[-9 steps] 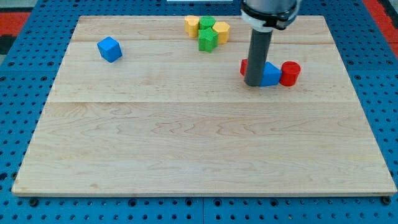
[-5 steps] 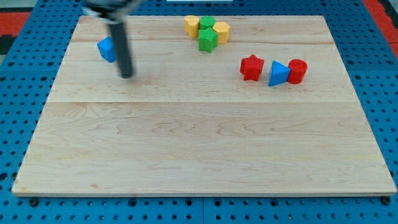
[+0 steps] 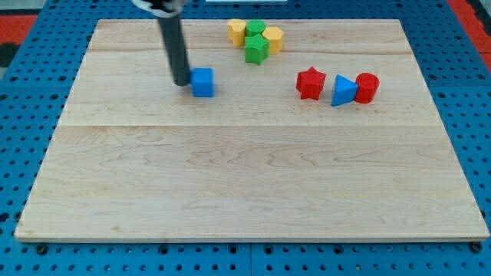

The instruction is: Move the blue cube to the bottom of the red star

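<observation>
One tip (image 3: pixel 181 82) touching blue cube (image 3: pixel 202 82), red star (image 3: pixel 310 83) rightward.

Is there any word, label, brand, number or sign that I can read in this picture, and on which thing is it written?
None: no readable text anywhere in the view.
The blue cube, red star, the other blocks, the wooden board and the rod above my tip all look plain.
My tip sits at the blue cube's left side, seemingly touching it.
</observation>
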Robot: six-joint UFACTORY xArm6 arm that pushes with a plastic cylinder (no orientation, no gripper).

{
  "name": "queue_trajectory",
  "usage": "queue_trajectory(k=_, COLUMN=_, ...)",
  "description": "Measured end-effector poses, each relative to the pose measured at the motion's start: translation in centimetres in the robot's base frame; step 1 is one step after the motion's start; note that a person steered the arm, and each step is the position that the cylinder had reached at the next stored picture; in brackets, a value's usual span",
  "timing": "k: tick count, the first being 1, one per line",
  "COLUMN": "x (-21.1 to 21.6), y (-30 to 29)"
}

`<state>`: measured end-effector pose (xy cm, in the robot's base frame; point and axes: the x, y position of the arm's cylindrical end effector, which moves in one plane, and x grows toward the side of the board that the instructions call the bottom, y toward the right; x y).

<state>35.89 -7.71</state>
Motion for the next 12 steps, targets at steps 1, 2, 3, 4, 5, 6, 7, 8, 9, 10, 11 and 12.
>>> queue_trajectory(k=1, x=1.0, y=7.4)
queue_trajectory(k=2, x=1.1, y=15.3)
queue_trajectory(k=3, x=1.8, y=15.4)
queue_trajectory(k=4, x=0.8, y=11.9)
queue_trajectory(k=5, x=-0.3, y=17.3)
queue_trajectory(k=6, x=-0.5, y=17.8)
queue_trajectory(k=7, x=-0.4, y=12.8)
queue_trajectory(k=8, x=2.5, y=10.6)
queue_trajectory(k=9, x=6.5, y=13.0)
queue_trajectory(k=10, x=6.6, y=17.7)
queue_trajectory(k=11, x=6.6, y=18.5)
queue_trajectory(k=12, x=6.6, y=18.5)
